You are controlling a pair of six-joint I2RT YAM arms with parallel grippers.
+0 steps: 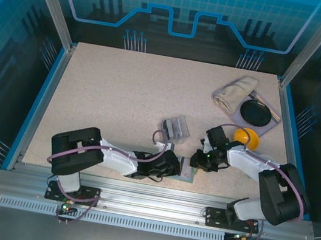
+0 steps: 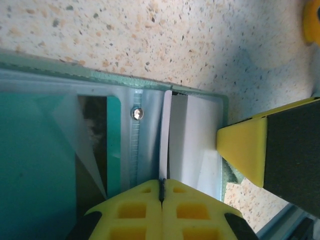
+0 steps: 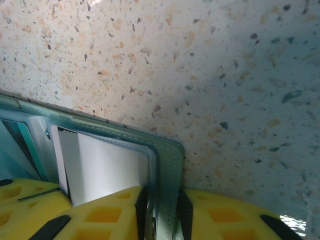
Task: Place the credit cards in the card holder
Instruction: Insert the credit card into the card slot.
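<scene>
Yellow honeycomb fingers [image 2: 135, 215] of the left claw [image 2: 162, 192] are pressed together on the thin near edge of a white credit card [image 2: 195, 135]. The card lies in the right-hand pocket of the open card holder [image 2: 75, 67]. Whether the narrow upright strip and the broad white face are one card is hard to tell.

Left of a small metal snap [image 2: 136, 113], a teal credit card [image 2: 114, 145] sits behind a clear window. A yellow-and-black finger [image 2: 245, 150] of the right arm touches the holder's right edge.

In the right wrist view, the right claw [image 3: 162, 197] has the holder's stitched grey-green rim between its parted pads, with the white card just inside that corner.

From above, the two claws meet at the near middle of the speckled desk [image 1: 120, 101]. Both wrists hide most of the holder there, so only a sliver shows between them.

A small clear plastic box [image 1: 174, 127] stands just beyond them. A yellow bowl [image 1: 247, 137] sits beside the right arm. Farther back on the right, a pale tray [image 1: 224, 101] carries a black disc [image 1: 256, 113] and a folded beige cloth [image 1: 238, 88].
</scene>
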